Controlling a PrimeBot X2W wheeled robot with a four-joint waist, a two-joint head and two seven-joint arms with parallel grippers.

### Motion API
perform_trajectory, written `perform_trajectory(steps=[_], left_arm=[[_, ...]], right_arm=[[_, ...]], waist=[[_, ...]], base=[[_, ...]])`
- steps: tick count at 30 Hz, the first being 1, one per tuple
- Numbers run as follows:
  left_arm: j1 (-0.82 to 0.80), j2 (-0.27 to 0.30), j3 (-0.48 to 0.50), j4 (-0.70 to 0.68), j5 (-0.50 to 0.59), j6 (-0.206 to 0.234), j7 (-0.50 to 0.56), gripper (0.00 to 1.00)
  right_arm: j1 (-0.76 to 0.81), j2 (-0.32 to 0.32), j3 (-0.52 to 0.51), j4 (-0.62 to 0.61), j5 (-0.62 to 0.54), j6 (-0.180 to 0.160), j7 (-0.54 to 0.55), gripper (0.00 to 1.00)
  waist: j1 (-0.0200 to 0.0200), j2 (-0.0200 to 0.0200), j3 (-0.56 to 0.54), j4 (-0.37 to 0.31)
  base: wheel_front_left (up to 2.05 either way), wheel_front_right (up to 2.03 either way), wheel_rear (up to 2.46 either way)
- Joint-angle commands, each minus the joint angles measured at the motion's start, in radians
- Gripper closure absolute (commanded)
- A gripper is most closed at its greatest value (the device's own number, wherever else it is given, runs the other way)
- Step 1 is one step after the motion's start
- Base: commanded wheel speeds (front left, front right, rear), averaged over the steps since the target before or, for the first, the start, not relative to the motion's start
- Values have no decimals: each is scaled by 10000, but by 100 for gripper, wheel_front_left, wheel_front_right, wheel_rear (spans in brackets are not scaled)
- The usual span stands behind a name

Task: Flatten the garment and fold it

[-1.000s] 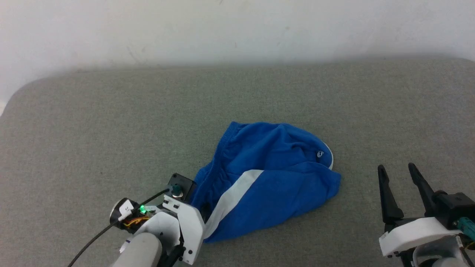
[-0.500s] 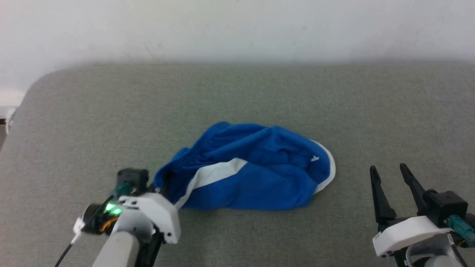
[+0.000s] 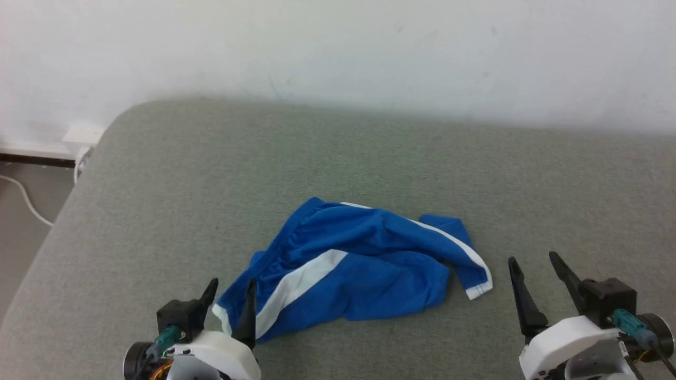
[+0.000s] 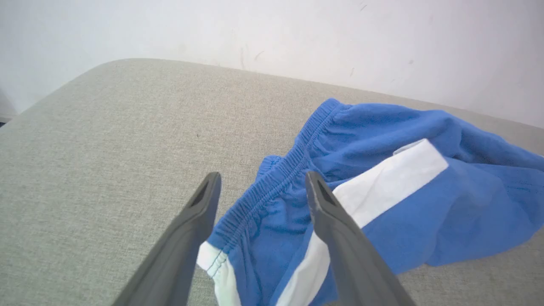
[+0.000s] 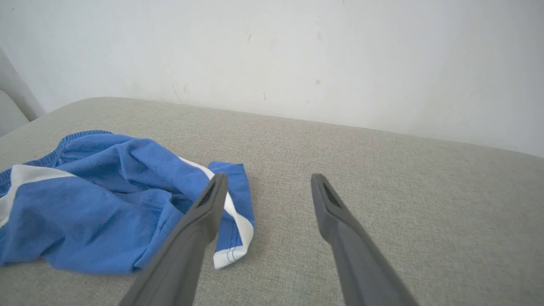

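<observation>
Blue knit, soft and light: we judge the garment (image 3: 348, 269) limp, so it will sag and bunch when lifted. It lies crumpled mid-cushion (image 3: 158, 184), toward the cushion's front edge. Left gripper (image 3: 232, 285) has its jaws wide over the waistband (image 4: 272, 187) corner, gripping nothing. Right gripper (image 3: 531, 258) is wide and empty. We'd pinch the waistband and the white hem (image 3: 478, 287).
</observation>
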Motion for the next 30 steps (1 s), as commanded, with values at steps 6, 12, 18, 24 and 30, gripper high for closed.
perform_trajectory(steps=[6,12,18,24,30], left_arm=[[-126,-45,94,-1051,834,35,-997,0],[405,-380,432,-2612,1616,-204,-1008,0],[487,-704,498,-2749,1898,-421,-1010,0],[424,-941,536,-2533,2004,-634,-1010,0],[420,-1044,654,-2350,2059,-753,-1011,0]], right_arm=[[-450,-869,767,343,224,-7,1610,0],[-1340,-1670,1291,1289,800,-7,3196,0],[-2015,-1841,1419,2246,940,-7,3707,0],[-2426,-1902,1763,3233,1078,-7,3788,11],[-2869,-2267,1220,3295,744,-7,2930,100]], waist=[[1,0,-162,676],[1,0,144,1136],[1,0,508,1549],[1,0,826,1895],[1,0,864,1889]], base=[[0,0,0],[0,0,0],[0,0,0],[0,0,0],[0,0,0]])
